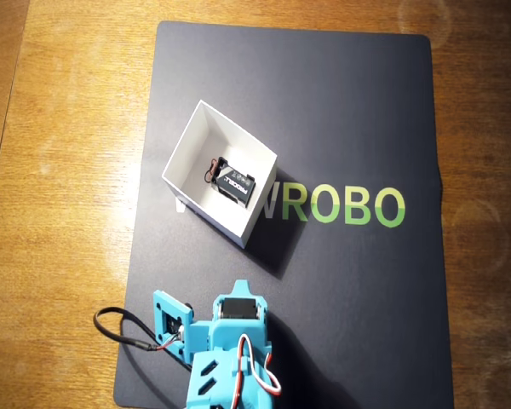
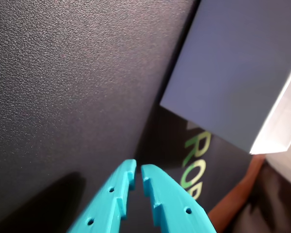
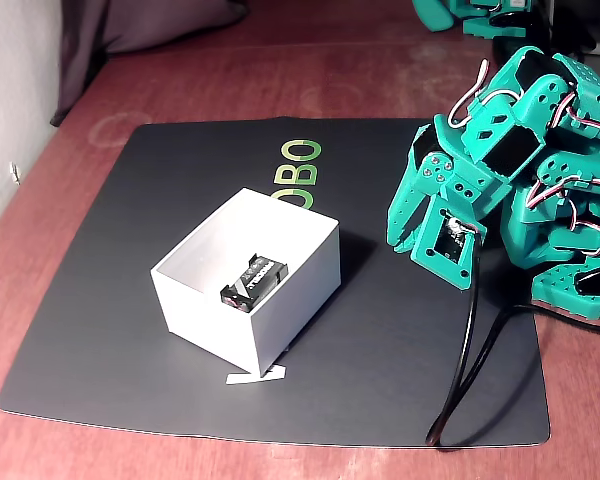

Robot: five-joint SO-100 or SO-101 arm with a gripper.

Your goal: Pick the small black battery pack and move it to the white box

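Battery pack (image 1: 237, 181), small, black and blocky, lies inside the square white box (image 1: 257, 226) on the pebbled dark mat (image 1: 358, 298); nearby, the teal plastic gripper (image 2: 137, 177) is clenched empty.

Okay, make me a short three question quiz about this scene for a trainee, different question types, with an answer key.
1. True or false: the black battery pack lies inside the white box.
2. Multiple choice: in the wrist view, the gripper is A) clamped on the pack, B) nearly shut and holding nothing, C) wide open above the box.
3. Fill in: the box stands on a dark ____ with green lettering.

Key: 1 true; 2 B; 3 mat.
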